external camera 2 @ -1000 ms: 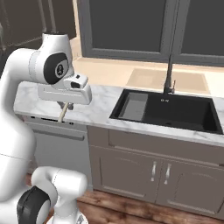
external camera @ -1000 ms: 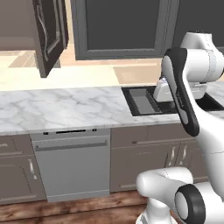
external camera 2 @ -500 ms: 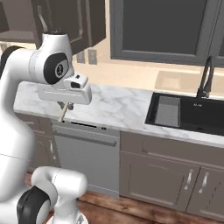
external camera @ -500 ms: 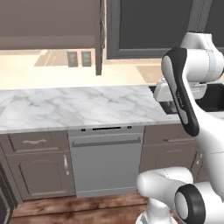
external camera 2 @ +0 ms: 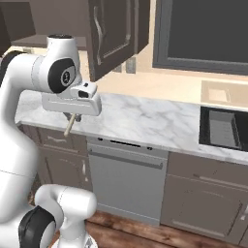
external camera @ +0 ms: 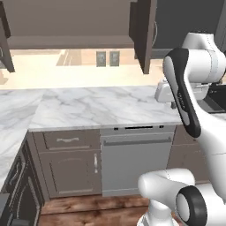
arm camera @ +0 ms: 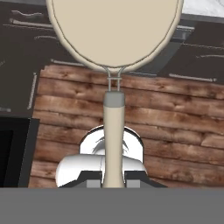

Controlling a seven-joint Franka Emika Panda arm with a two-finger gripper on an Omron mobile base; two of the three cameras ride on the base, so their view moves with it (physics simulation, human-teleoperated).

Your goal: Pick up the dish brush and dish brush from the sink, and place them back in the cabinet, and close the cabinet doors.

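Item: cream dish brush. Round pale head, thin handle running down between the two finger tips. Location: in the gripper, jaws clamped tight on the handle's lower end. From the right base camera the handle hangs as a slim pale stick below the hand, out in front of the counter edge, above the low drawer fronts.

Item: gripper. Carried at chest height on the folded arm, off the worktop; head of the brush points away from the hand, with wood floor behind it.

Item: cabinet. Wall unit, both doors open; right door juts edge-on toward the camera, its wavy silver handle visible from the other side. Left door at the frame's far left. Underside shelf line visible; contents cannot be made out.

Item: sink. Black basin with grey ribbed insert, now at the far right edge, well apart from the arm.

Change noted: over the last second the whole scene has slid rightward in both base views, sink receding and open cabinet arriving overhead. That is the base driving; the arm's pose and grip are unchanged.

Assessment: carry leg of one brush is nearly complete; lift to the shelf likely follows. The black brush is not located, and the doors are not yet closed.

Adjacent: marble counter, dishwasher front.
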